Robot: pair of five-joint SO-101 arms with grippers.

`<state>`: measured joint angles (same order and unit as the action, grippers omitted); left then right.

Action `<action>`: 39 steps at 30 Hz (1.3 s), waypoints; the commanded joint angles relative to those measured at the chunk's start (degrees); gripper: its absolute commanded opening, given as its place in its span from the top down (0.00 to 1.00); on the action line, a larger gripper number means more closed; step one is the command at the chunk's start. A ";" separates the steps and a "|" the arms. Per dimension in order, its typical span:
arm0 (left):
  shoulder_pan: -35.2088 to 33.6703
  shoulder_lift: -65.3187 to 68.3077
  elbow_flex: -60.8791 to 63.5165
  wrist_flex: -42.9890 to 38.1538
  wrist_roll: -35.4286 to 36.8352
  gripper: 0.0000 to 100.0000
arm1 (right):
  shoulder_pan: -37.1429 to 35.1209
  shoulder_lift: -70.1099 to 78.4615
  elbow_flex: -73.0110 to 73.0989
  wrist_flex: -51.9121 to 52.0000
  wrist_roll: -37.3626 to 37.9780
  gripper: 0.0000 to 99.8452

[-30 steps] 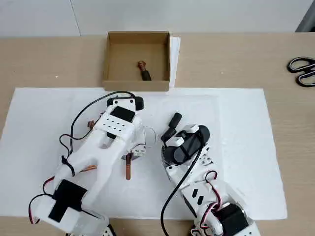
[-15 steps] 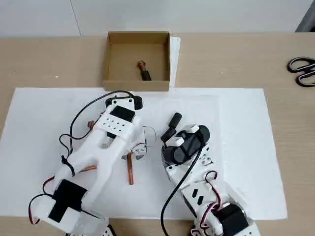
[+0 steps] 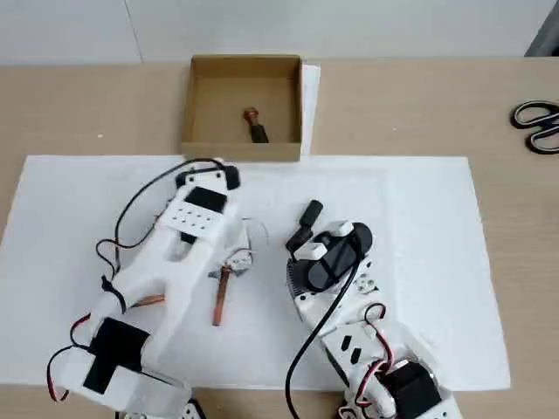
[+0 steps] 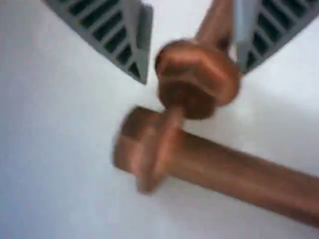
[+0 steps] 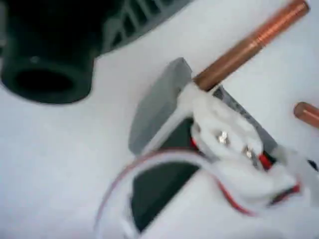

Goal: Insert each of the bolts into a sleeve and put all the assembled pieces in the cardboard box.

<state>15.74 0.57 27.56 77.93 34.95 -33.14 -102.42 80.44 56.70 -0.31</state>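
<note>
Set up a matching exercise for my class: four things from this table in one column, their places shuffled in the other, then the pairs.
1. scissors
2. assembled piece
3. black sleeve
4. cardboard box

A. in the right gripper
B. on the bare table, far right
C. just beyond the white paper
D. inside the cardboard box

Pairs: 1-B, 2-D, 3-A, 4-C.

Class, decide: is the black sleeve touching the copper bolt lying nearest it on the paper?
Apart. The high view shows bare white paper between the black sleeve and the copper bolt.
</note>
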 commanded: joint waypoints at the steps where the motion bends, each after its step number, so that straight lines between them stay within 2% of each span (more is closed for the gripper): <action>1: -0.97 -0.18 -0.13 -0.26 -0.26 0.89 | 0.66 -0.40 -2.20 -1.27 -0.53 1.00; 5: -0.62 -0.18 -0.22 1.67 -0.26 0.89 | 0.66 -0.40 -2.20 -1.27 -0.53 1.00; 21: 0.97 -0.09 4.00 1.23 -2.02 0.89 | 0.66 -0.40 -2.20 -1.27 -0.53 1.00; 31: -0.97 -0.09 6.37 -6.33 -2.02 0.89 | 0.66 -0.40 -2.20 -1.27 -0.53 1.00; 39: -0.97 -0.09 6.64 -6.42 -2.90 0.89 | 0.66 -0.40 -2.20 -1.27 -0.53 1.00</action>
<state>15.74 0.04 34.07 73.71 32.84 -33.14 -102.42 80.44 56.70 -0.31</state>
